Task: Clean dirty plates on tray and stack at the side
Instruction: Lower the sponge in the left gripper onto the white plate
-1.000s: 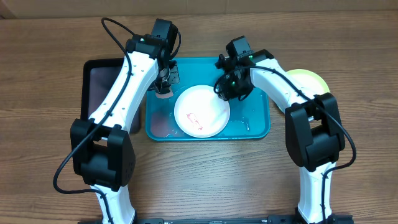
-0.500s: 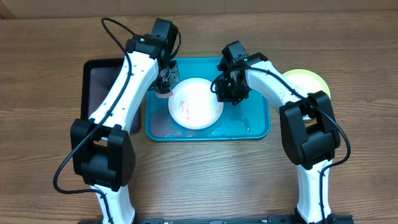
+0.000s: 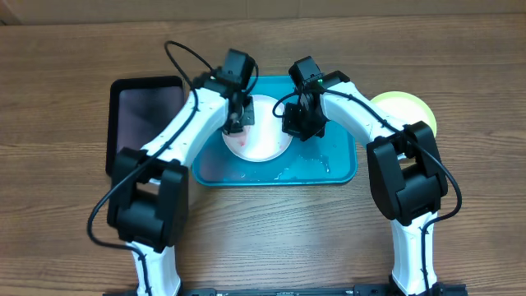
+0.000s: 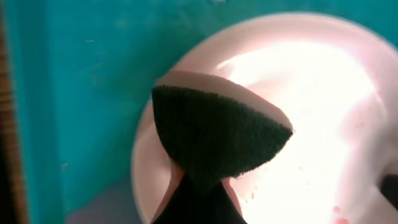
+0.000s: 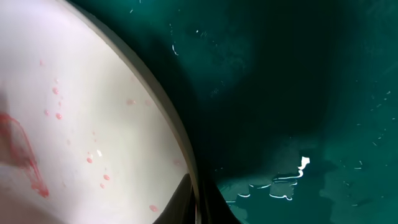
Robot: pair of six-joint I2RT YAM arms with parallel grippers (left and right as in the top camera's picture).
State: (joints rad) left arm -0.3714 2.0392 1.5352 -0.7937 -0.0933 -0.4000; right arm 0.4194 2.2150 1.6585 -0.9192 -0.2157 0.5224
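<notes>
The left gripper is clamped on a sponge, its dark scouring face turned down over the left part of the white plate. The right gripper pinches that plate's right rim. In the right wrist view a dark shadow under the rim suggests this edge is raised off the tray. The plate sits just left of the tray's centre, with puddles lying on the near side. To scrub well, the left arm should likely press the pad flat and sweep across the red smears, not the clean rim. The right grip needs to hold firm so the plate does not slide or spin. The yellow-green plate lies on the table to the right, where the stack probably belongs.
</notes>
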